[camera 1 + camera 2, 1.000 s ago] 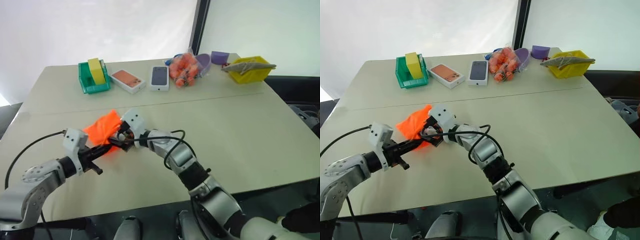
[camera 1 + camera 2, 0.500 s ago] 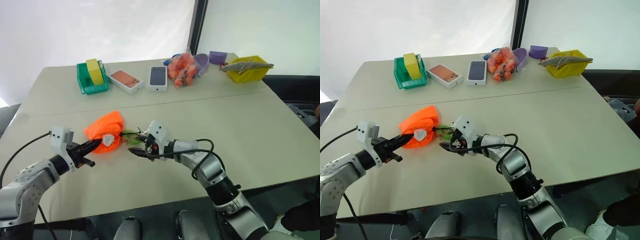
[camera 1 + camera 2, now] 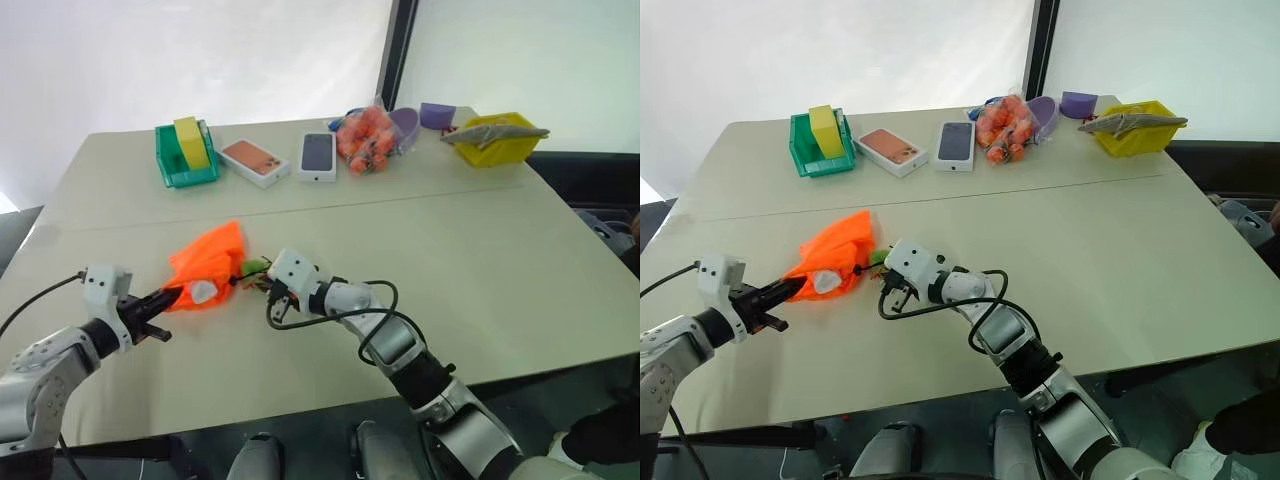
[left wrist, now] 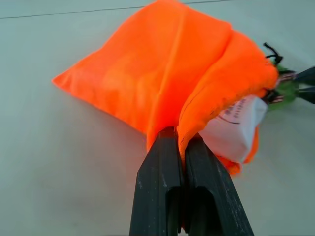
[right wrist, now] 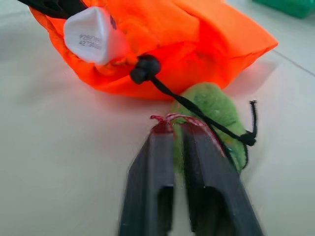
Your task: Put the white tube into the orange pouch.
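Note:
The orange pouch (image 3: 207,258) lies on the table's near left, its mouth facing me. My left gripper (image 4: 179,135) is shut on the fabric rim of that mouth. The white tube (image 4: 230,129) sits in the opening, and its flat crimped end (image 5: 91,34) sticks out. A black cord (image 5: 162,88) runs from the pouch to the green charm (image 5: 211,105). My right gripper (image 5: 174,127) is just right of the pouch mouth, its fingers closed on the charm with a thin red loop at their tips.
Along the far edge stand a green bin (image 3: 185,160) with a yellow block, two phone boxes (image 3: 257,160) (image 3: 318,157), a clear bag of orange items (image 3: 365,135), a purple bowl (image 3: 408,122) and a yellow bin (image 3: 495,140).
My right gripper left the pouch mouth, drew back to the right and closed on the green charm. The left gripper shifted left with the pouch rim; the tube stays in the mouth.

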